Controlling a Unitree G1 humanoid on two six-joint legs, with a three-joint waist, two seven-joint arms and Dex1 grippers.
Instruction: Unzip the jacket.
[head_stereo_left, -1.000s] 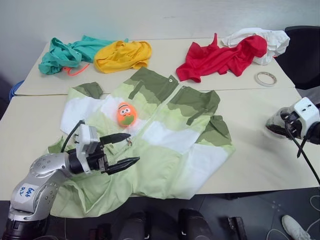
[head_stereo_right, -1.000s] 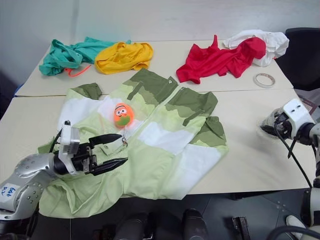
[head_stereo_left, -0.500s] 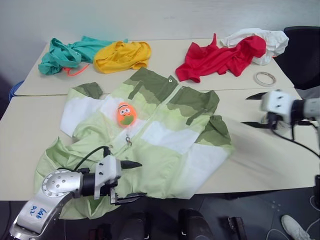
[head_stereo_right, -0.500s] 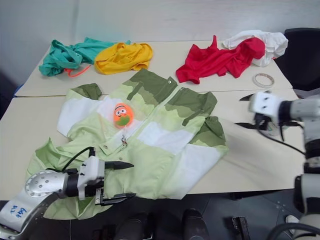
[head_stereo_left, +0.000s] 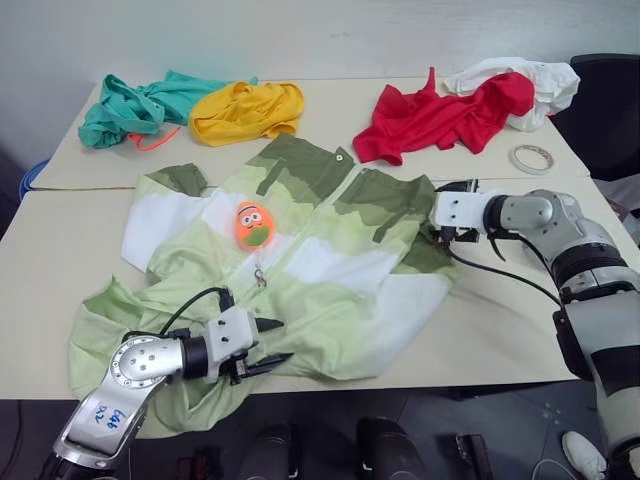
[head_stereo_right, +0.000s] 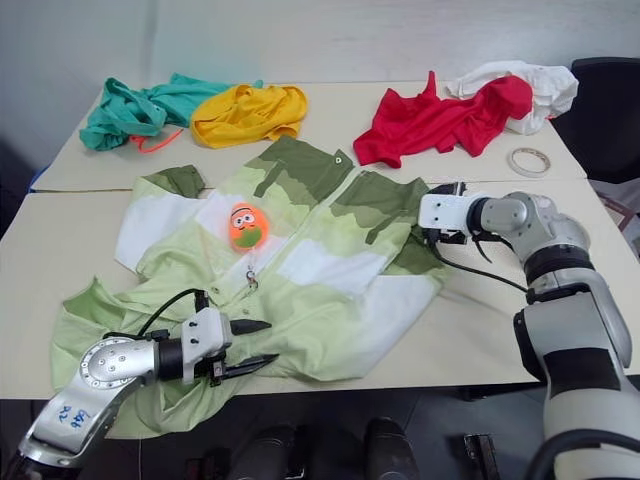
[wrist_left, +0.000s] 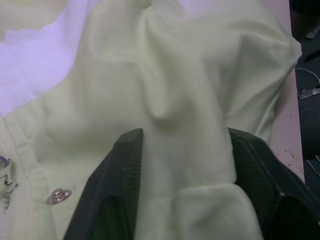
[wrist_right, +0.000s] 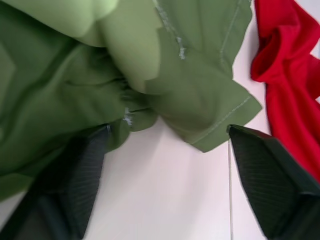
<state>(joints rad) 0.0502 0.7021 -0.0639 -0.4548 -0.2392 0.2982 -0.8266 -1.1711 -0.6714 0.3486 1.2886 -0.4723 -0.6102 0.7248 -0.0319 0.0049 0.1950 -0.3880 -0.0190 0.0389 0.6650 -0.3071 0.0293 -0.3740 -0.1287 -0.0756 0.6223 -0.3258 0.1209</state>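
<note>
Astride the jacket (head_stereo_left: 330, 260) hem, the left gripper (head_stereo_left: 268, 346) is closing on cloth; the right gripper (wrist_right: 165, 165) gapes wide by its olive edge.

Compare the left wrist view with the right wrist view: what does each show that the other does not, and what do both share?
Left wrist view alone: pale green fabric bunched between the left hand and its fingers, a metal snap and the zipper edge.

Right wrist view alone: an olive green sleeve cuff lying on the cream table, the red garment beside it, and the right hand standing open over the cuff.

Shared: both look at the jacket.
</note>
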